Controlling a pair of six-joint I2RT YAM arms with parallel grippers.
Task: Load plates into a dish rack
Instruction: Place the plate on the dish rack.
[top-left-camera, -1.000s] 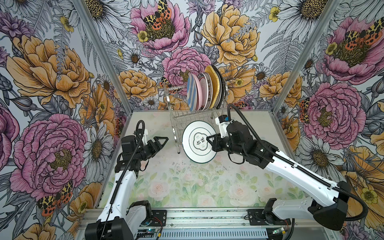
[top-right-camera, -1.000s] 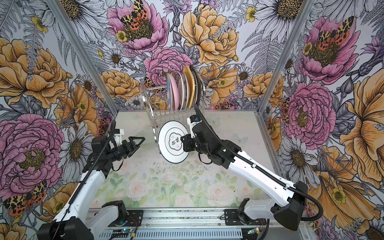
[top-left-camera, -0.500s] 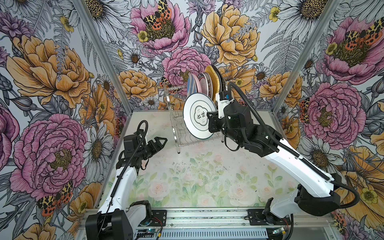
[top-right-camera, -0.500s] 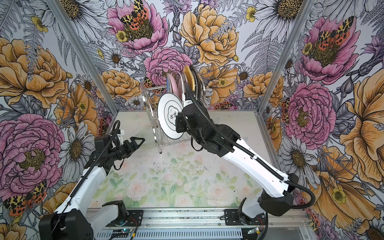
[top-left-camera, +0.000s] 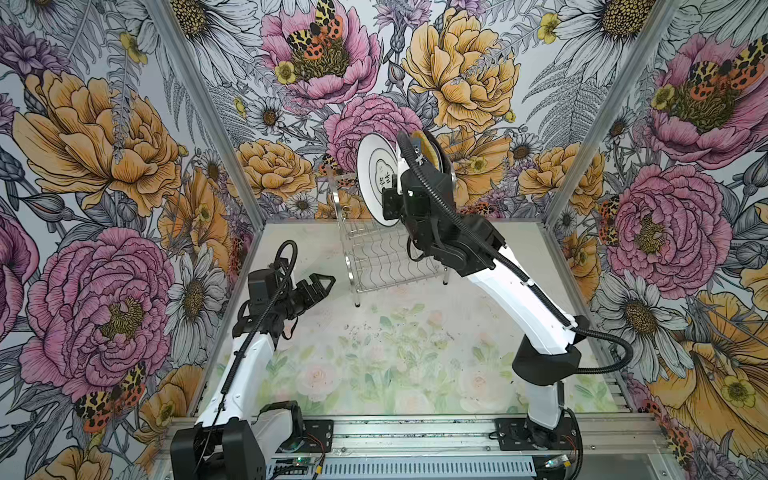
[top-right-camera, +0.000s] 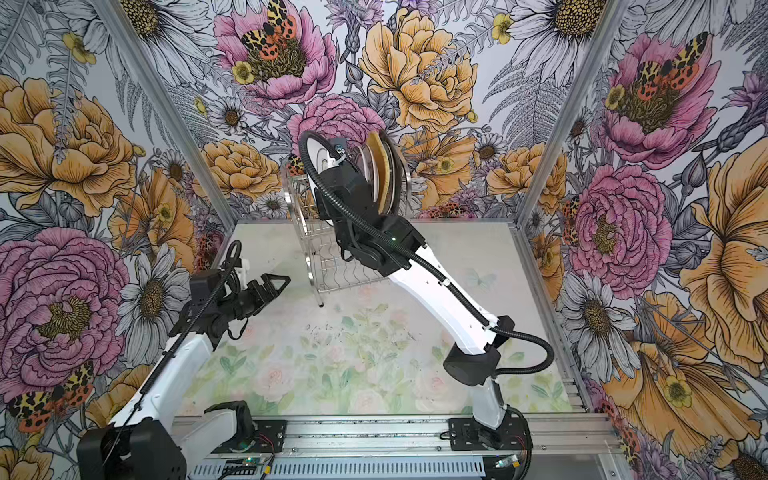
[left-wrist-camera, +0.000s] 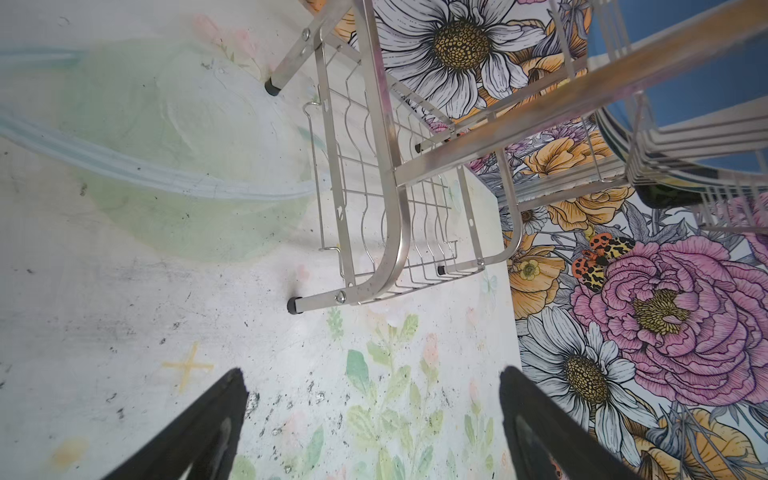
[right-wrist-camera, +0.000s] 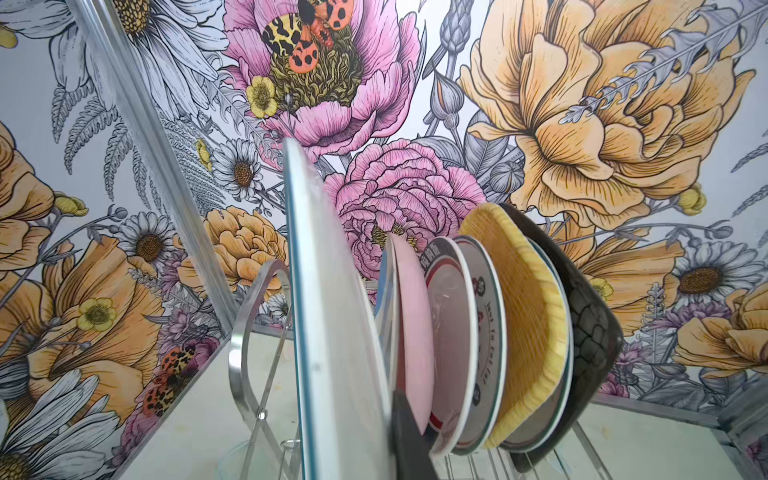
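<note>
The right claw (top-left-camera: 390, 205) clamps a white plate (top-left-camera: 371, 166) upright over the dish rack (top-left-camera: 386, 262). The left claw (top-left-camera: 325, 286) hovers spread apart above the counter (top-left-camera: 395, 353).

Table (top-left-camera: 374, 374) had a pale floral-print top, with dark specks (top-left-camera: 361, 328) near the middle and a faint yellow cross (left-wrist-camera: 189, 368) marked on it. Rack (top-left-camera: 374, 266) stood on it at the far side, near the back wall, on black-tipped legs (left-wrist-camera: 294, 305). Rack's upper tier carried plates (right-wrist-camera: 449, 353) on edge, side by side.
</note>
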